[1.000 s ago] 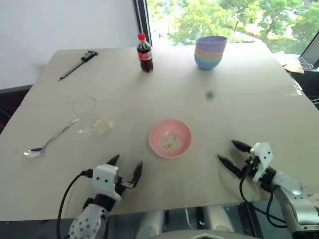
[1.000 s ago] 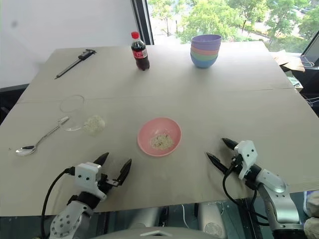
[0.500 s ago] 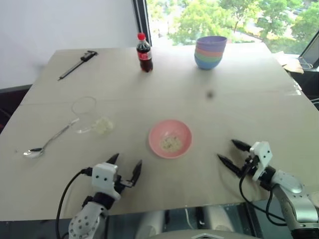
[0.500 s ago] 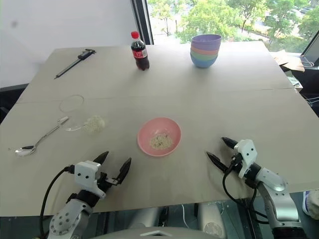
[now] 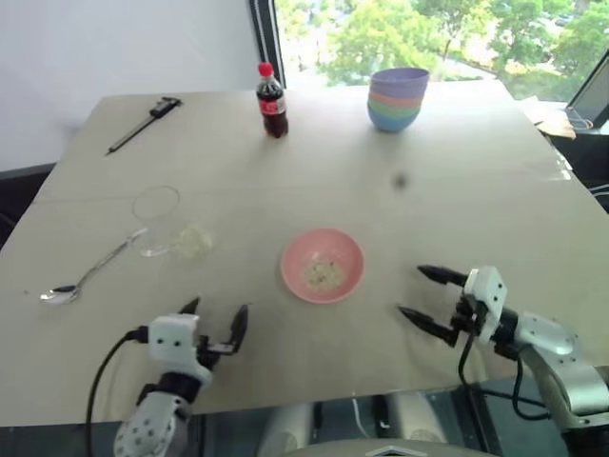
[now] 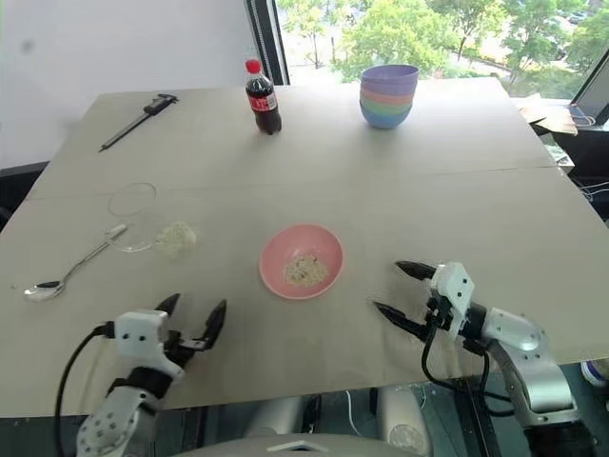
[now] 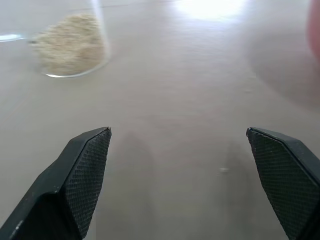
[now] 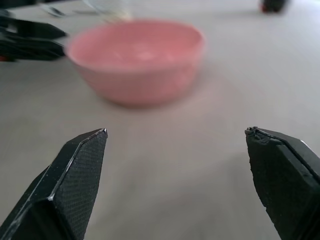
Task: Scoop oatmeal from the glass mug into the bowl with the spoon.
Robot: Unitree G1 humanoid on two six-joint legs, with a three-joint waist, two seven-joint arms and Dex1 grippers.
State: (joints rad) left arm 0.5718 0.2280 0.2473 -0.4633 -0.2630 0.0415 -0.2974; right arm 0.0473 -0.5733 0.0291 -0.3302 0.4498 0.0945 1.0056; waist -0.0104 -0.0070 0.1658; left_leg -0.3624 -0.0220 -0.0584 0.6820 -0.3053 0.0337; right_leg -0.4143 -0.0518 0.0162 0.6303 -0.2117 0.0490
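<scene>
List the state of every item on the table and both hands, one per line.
glass mug: upright, oatmeal piled at its base.
spoon: flat on the table, not held.
pink bowl: upright, some oatmeal inside.
cola bottle: upright, red cap on.
stacked bowls: nested, upright.
caliper: lying flat.
left hand: open, empty.
right hand: open, empty, aimed toward the pink bowl.

The table (image 5: 457,190) has a pale, matt, wood-like top. The glass mug (image 5: 164,217) is clear and colourless, and the oatmeal (image 7: 70,42) in it looks dry and grainy. The spoon (image 5: 86,278) is shiny silver metal. The pink bowl (image 5: 323,264) looks like smooth plastic. The left gripper (image 7: 192,185) has 2 black fingers (image 7: 85,170) with a fine cross-hatched texture.
</scene>
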